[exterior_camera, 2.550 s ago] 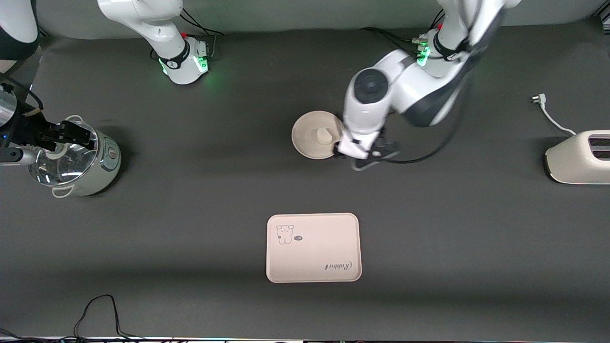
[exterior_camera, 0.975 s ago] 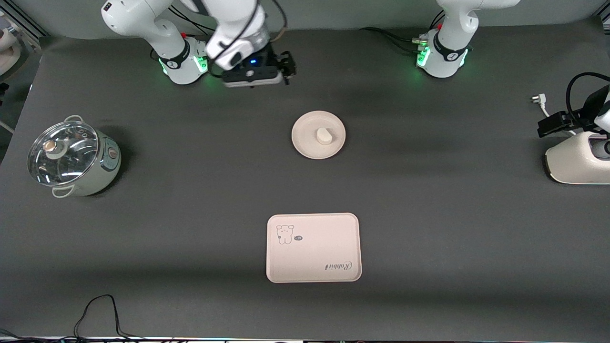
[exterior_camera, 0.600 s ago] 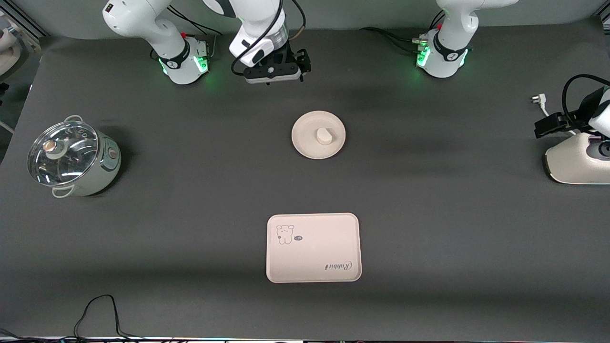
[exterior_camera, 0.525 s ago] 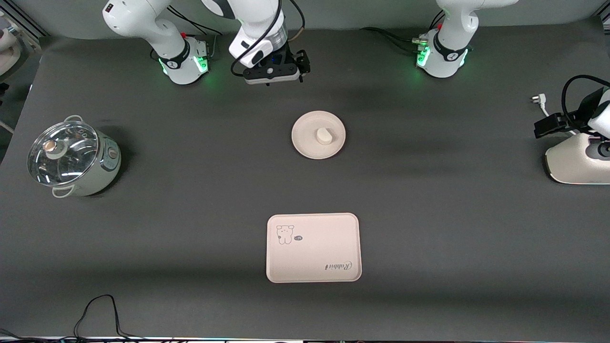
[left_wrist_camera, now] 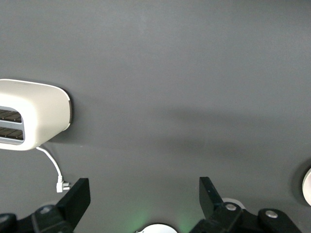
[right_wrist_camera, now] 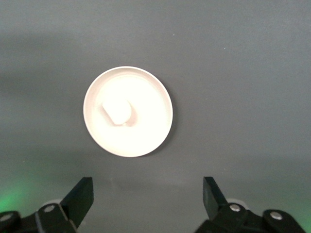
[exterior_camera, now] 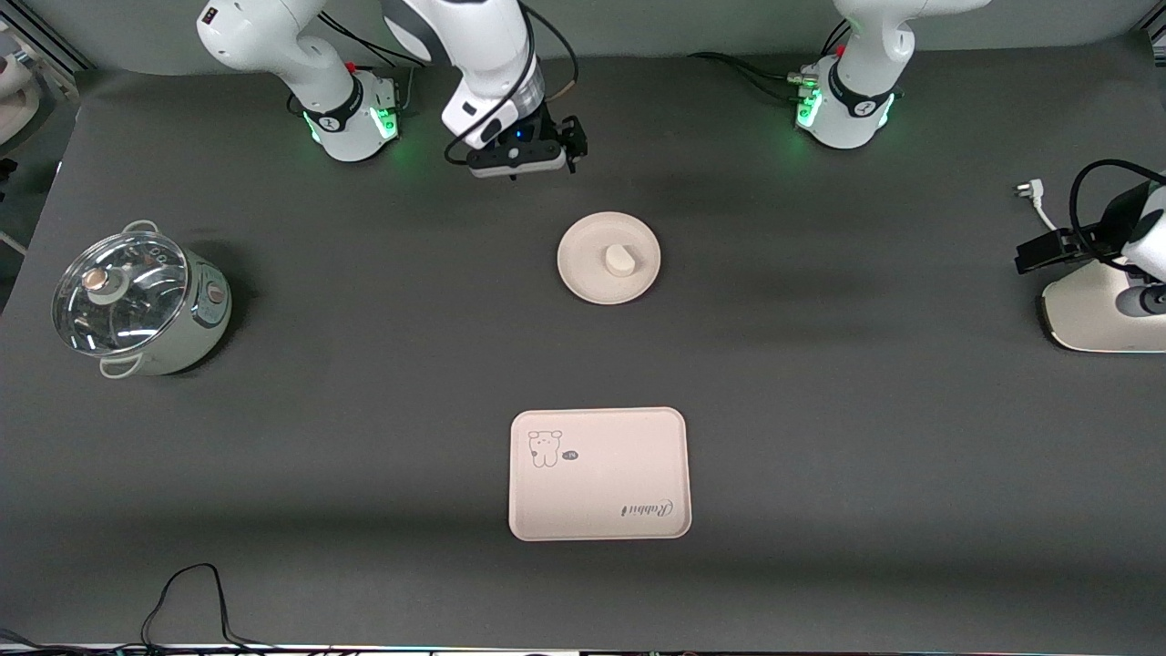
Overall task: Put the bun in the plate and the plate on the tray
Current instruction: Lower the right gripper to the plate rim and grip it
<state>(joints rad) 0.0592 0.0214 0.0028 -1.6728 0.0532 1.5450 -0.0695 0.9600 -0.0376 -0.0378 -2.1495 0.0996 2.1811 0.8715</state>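
Bun (exterior_camera: 620, 260) sits in plate (exterior_camera: 608, 258), a little off centre; first half of the task looks done. Plate rests on bare table (exterior_camera: 364, 437), upper middle of the front frame, well apart from tray (exterior_camera: 598, 474), which lies lower centre and carries nothing. Left to do, by my reading: grip the plate rim, carry it to the tray, set it down with the bun aboard. Right gripper (exterior_camera: 517, 157) hangs over the table in the upper middle of the front frame, just above the plate's place in that frame, holding nothing; its wrist view shows fingers (right_wrist_camera: 77, 198) spread wide, plate and bun framed between them. Left gripper (exterior_camera: 1048, 251) is over the toaster (exterior_camera: 1102, 305) at the right edge of the front frame; its wrist view shows the fingers (left_wrist_camera: 76, 200) wide apart and empty, so this arm seems to be waiting. Hidden or cut off: toaster runs off the frame edge, the left arm is mostly out of frame, and the right fingertips are hard to make out in the front view under the gripper body. Pot (exterior_camera: 137, 305) with glass lid stands at mid left, untouched.
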